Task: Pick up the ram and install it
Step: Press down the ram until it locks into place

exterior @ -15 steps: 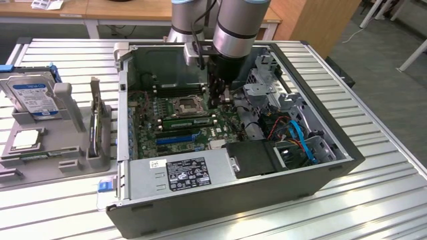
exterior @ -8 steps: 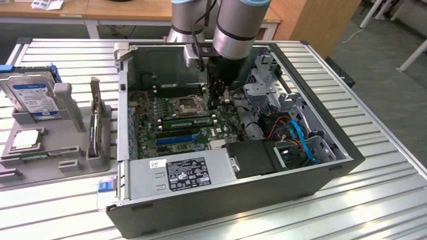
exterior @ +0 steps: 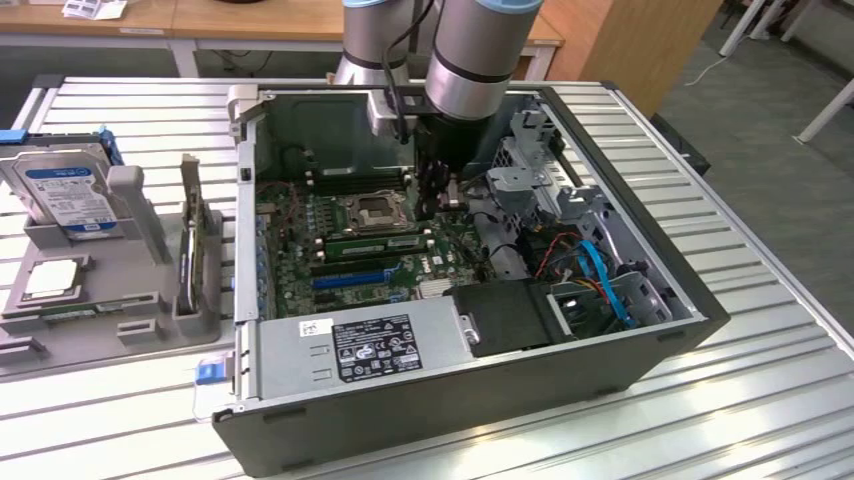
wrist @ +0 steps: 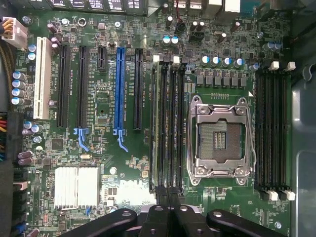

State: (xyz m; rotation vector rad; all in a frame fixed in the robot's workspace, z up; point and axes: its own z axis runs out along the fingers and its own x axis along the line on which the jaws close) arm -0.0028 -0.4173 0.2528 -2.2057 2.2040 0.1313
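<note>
The ram point(wrist: 158, 123) is a thin green stick standing edge-on in the outermost black slot of the bank beside the CPU socket point(wrist: 219, 138). In the exterior view the ram point(exterior: 380, 243) shows as a green strip just in front of the socket, inside the open computer case point(exterior: 667, 330). My gripper point(wrist: 170, 217) is shut, its black fingers point(wrist: 158, 219) pressed together over one end of that slot bank, with nothing between them. From outside, the gripper point(exterior: 434, 200) reaches down into the case next to the socket. Whether it touches the ram I cannot tell.
A second bank of black slots point(wrist: 271, 133) lies on the socket's other side. Power supply point(exterior: 367, 345), drive cage and blue cables point(exterior: 601, 280) crowd the case. On the exterior view's left, a grey holder point(exterior: 134, 310) carries a blue-labelled hard drive point(exterior: 67, 190) and an upright card point(exterior: 198, 240).
</note>
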